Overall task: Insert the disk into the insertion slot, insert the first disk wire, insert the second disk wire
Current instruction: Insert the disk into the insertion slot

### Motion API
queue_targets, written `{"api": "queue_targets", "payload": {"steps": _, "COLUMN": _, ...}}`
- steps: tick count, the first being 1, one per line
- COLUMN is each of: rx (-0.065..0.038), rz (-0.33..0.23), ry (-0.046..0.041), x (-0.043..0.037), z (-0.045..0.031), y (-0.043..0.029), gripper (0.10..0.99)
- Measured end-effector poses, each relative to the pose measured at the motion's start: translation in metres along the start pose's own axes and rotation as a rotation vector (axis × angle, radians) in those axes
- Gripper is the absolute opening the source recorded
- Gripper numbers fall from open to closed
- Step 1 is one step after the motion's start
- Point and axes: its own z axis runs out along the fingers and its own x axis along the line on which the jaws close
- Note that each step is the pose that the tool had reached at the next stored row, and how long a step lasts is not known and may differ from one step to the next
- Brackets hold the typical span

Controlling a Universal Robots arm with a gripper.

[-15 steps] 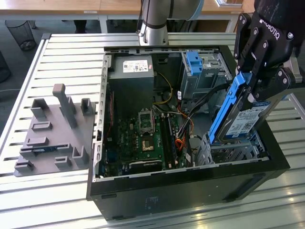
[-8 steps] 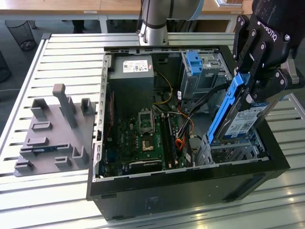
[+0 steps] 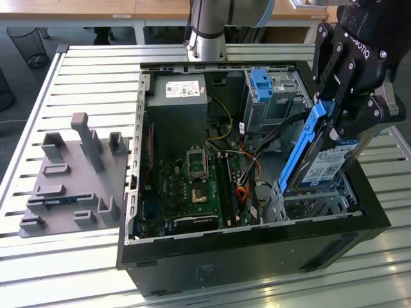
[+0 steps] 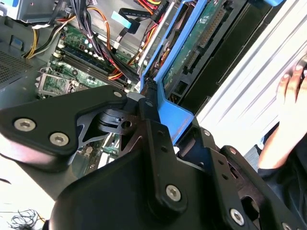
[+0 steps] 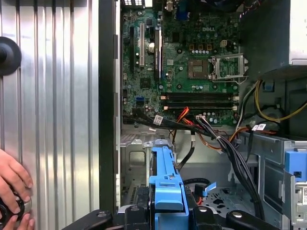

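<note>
Inspection of my own hold: I am pinching the disk [image 3: 321, 163] by its blue carrier rail, my pincer [image 3: 334, 122] pressed together on its upper end at the upper right of the exterior view. The disk is standing steeply tilted. Its long axis is running from my fingers down toward the lower left of that frame, and its labelled face is facing the exterior view's right. Its lower end is pointing into the insertion slot [image 3: 314, 204], the low perforated cage in the lower right corner of the open computer case [image 3: 257, 256]; I cannot tell whether the two are touching.

A bundle of black and orange cables [image 3: 247, 170] is lying just beside the slot, between it and the motherboard [image 3: 192, 186]. The taller grey bay [image 3: 273, 106] with its blue latch [image 3: 261, 83] is standing beyond the slot, near my pincer. A grey fixture plate [image 3: 70, 173] is sitting well apart at the exterior view's left.

In the first wrist view a person's hand [image 5: 12, 184] is resting on the slatted table [image 5: 53, 96] beside the case
</note>
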Motion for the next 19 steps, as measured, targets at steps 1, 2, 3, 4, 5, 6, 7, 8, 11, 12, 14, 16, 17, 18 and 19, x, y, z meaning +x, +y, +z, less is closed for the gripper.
{"api": "queue_targets", "payload": {"steps": 1, "rx": 0.0, "rz": 0.0, "ry": 0.0, "x": 0.0, "z": 0.0007, "y": 0.0, "gripper": 0.369}}
{"api": "queue_targets", "payload": {"steps": 2, "rx": 0.0, "rz": 0.0, "ry": -0.0001, "x": 0.0, "z": 0.0014, "y": 0.0001, "gripper": 0.369}}
{"api": "queue_targets", "payload": {"steps": 3, "rx": 0.0, "rz": 0.0, "ry": 0.0, "x": 0.0, "z": 0.0021, "y": 0.0001, "gripper": 0.369}}
{"api": "queue_targets", "payload": {"steps": 4, "rx": 0.0, "rz": 0.0, "ry": 0.0, "x": 0.0, "z": 0.0028, "y": 0.0002, "gripper": 0.369}}
{"api": "queue_targets", "payload": {"steps": 5, "rx": 0.0, "rz": 0.0, "ry": 0.0, "x": 0.0, "z": 0.0036, "y": 0.0002, "gripper": 0.369}}
{"api": "queue_targets", "payload": {"steps": 6, "rx": 0.0, "rz": 0.0, "ry": -0.0001, "x": 0.0, "z": 0.0045, "y": 0.0003, "gripper": 0.369}}
{"api": "queue_targets", "payload": {"steps": 7, "rx": 0.0, "rz": 0.0, "ry": -0.0001, "x": 0.0, "z": 0.0053, "y": 0.0003, "gripper": 0.369}}
{"api": "queue_targets", "payload": {"steps": 8, "rx": 0.0, "rz": 0.0, "ry": -0.0003, "x": 0.0, "z": 0.0063, "y": 0.0004, "gripper": 0.369}}
{"api": "queue_targets", "payload": {"steps": 11, "rx": 0.0, "rz": 0.0, "ry": -0.0001, "x": 0.0, "z": 0.0089, "y": 0.0005, "gripper": 0.369}}
{"api": "queue_targets", "payload": {"steps": 12, "rx": 0.0, "rz": 0.0, "ry": -0.0002, "x": 0.0, "z": 0.0098, "y": 0.0005, "gripper": 0.369}}
{"api": "queue_targets", "payload": {"steps": 14, "rx": 0.0, "rz": 0.0, "ry": -0.0002, "x": 0.0, "z": 0.0116, "y": 0.0006, "gripper": 0.369}}
{"api": "queue_targets", "payload": {"steps": 16, "rx": 0.0, "rz": 0.0, "ry": -0.0002, "x": 0.0, "z": 0.0135, "y": 0.0007, "gripper": 0.369}}
{"api": "queue_targets", "payload": {"steps": 17, "rx": 0.0, "rz": 0.0, "ry": -0.0003, "x": 0.0, "z": 0.0144, "y": 0.0008, "gripper": 0.369}}
{"api": "queue_targets", "payload": {"steps": 18, "rx": 0.0, "rz": 0.0, "ry": -0.0004, "x": 0.0, "z": 0.0154, "y": 0.0009, "gripper": 0.369}}
{"api": "queue_targets", "payload": {"steps": 19, "rx": 0.0, "rz": 0.0, "ry": -0.0004, "x": 0.0, "z": 0.0163, "y": 0.0009, "gripper": 0.369}}
